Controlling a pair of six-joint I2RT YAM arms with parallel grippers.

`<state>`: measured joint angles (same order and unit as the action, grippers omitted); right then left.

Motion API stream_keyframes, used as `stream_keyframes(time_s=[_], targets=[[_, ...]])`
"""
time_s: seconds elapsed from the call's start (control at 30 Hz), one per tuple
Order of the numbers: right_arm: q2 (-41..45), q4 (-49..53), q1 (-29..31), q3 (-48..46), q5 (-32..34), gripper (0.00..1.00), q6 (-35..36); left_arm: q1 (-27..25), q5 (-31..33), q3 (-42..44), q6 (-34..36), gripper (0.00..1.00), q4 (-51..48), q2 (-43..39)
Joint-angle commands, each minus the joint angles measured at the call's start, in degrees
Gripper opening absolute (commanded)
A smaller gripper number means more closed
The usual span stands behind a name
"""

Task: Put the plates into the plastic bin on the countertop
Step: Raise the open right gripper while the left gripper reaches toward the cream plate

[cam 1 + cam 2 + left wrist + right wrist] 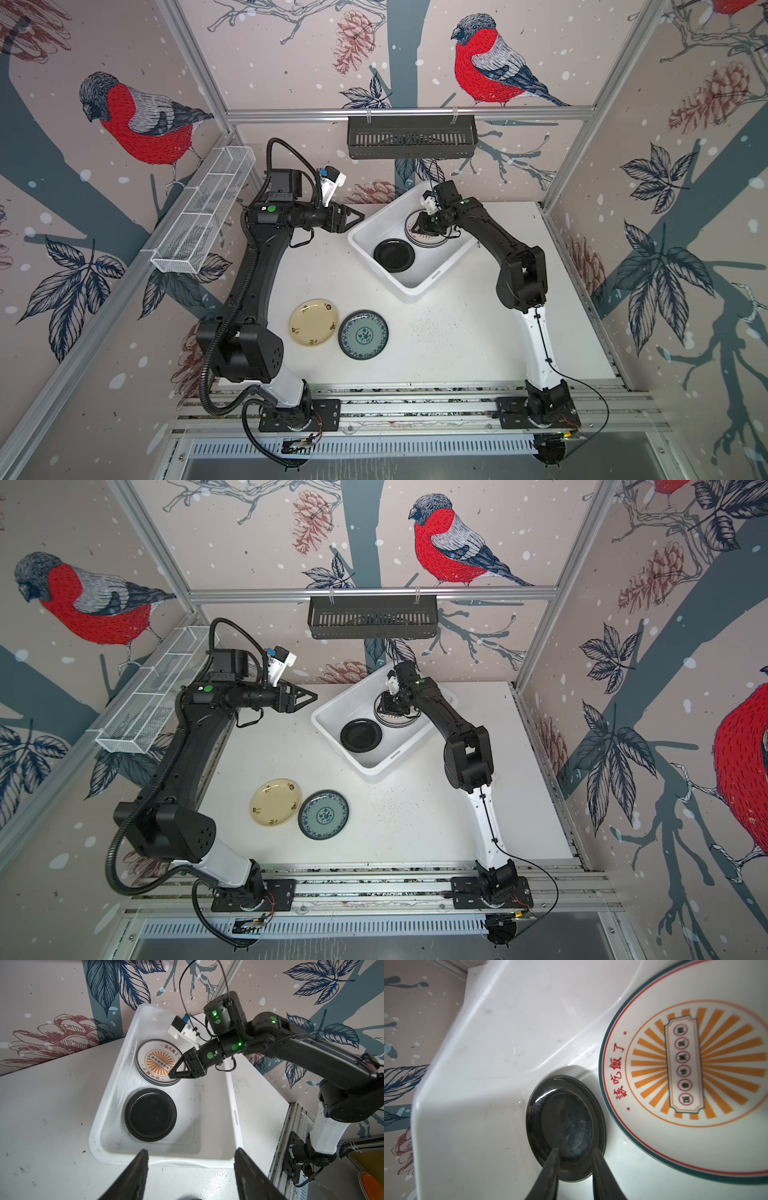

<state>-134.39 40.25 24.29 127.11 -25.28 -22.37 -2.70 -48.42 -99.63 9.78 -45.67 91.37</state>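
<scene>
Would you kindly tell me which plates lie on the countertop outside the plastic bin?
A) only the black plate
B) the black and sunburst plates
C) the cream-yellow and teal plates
C: in both top views the cream-yellow plate and the teal plate lie next to each other on the countertop, outside the plastic bin.

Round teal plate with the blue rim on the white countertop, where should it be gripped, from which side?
Probably pinch the teal plate by its raised rim, from its right: it lies flat, bare countertop is there, while the round cream-yellow plate crowds its left edge.
</scene>
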Motion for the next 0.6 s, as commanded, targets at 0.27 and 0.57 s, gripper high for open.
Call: stream_keyframes(time_s=[0.27, 0.57], targets=[[21.1, -10.1, 2.2, -18.8, 1.9, 0.29, 0.2, 0.3, 8.6, 2.5, 7.5, 0.66, -6.4, -2.6], [38.9, -15.8, 3.7, -40.1, 2.5, 0.28, 0.0, 6.2, 12.1, 7.7, 20.7, 0.64, -17.8, -2.0]])
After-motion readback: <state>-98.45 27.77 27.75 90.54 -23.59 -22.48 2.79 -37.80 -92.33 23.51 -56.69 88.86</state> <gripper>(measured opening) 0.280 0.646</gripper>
